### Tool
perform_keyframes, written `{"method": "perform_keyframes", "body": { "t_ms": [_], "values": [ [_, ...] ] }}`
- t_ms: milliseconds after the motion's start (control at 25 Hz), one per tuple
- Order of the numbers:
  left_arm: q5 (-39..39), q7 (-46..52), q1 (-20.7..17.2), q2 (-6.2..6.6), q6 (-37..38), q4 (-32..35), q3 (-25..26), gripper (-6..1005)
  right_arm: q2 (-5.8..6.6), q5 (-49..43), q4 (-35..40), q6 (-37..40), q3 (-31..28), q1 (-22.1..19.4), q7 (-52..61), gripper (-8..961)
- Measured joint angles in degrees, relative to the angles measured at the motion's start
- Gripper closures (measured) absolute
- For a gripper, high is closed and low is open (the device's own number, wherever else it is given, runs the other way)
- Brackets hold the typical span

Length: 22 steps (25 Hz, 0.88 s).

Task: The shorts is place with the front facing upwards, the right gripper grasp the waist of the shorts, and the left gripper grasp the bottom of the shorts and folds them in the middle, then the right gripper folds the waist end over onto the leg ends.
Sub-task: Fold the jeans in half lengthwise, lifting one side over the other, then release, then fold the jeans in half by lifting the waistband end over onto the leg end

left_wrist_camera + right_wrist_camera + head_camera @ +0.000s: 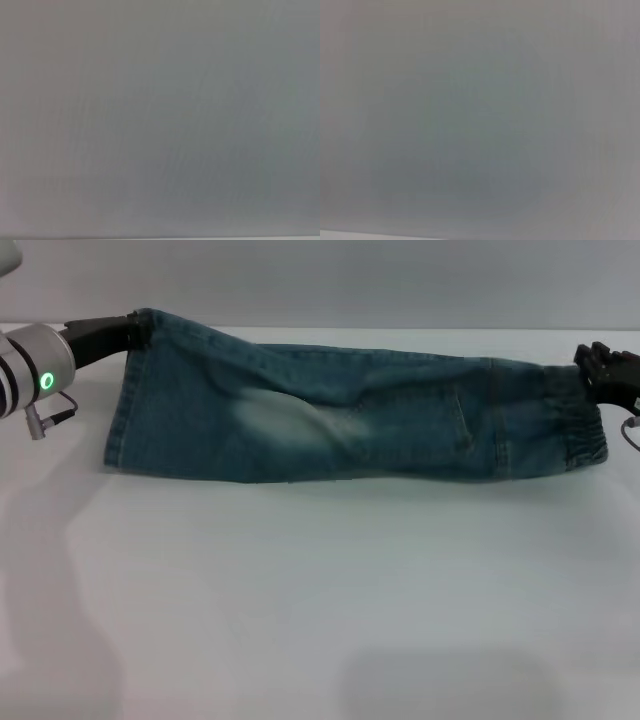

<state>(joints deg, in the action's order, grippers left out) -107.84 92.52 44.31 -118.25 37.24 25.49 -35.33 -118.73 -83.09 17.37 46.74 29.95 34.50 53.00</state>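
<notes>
Two grippers meeting the denim shorts, already folded lengthwise into one long strip across the white table from 9 to 3 o'clock. Left gripper pinching the leg ends at 10 o'clock – right gripper touching the waist at 3 o'clock, jaw state impossible to tell.
</notes>
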Motion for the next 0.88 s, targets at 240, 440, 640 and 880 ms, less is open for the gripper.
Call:
{"method": "perform_keyframes", "body": {
  "t_ms": [240,440,640,880],
  "values": [
    [7.71,-4.83,-0.85,-0.15,-1.11,-1.45,0.00,811,0.00,0.03,-0.24,-1.09,-0.20,0.31,-0.01,799],
    [11.39,-8.36,-1.55,-0.11,-0.44,-2.36,0.00,746,-0.05,0.11,-0.40,-0.90,-0.54,0.25,-0.01,655],
    [12.38,-9.38,-2.02,-0.06,1.08,-2.53,0.00,570,-0.09,2.01,-0.41,1.39,-0.27,-0.58,0.01,480],
    [13.03,-9.99,-3.03,0.12,5.41,-2.19,0.09,286,0.75,-0.58,4.65,11.04,1.42,-5.31,12.57,409]
  ]
}}
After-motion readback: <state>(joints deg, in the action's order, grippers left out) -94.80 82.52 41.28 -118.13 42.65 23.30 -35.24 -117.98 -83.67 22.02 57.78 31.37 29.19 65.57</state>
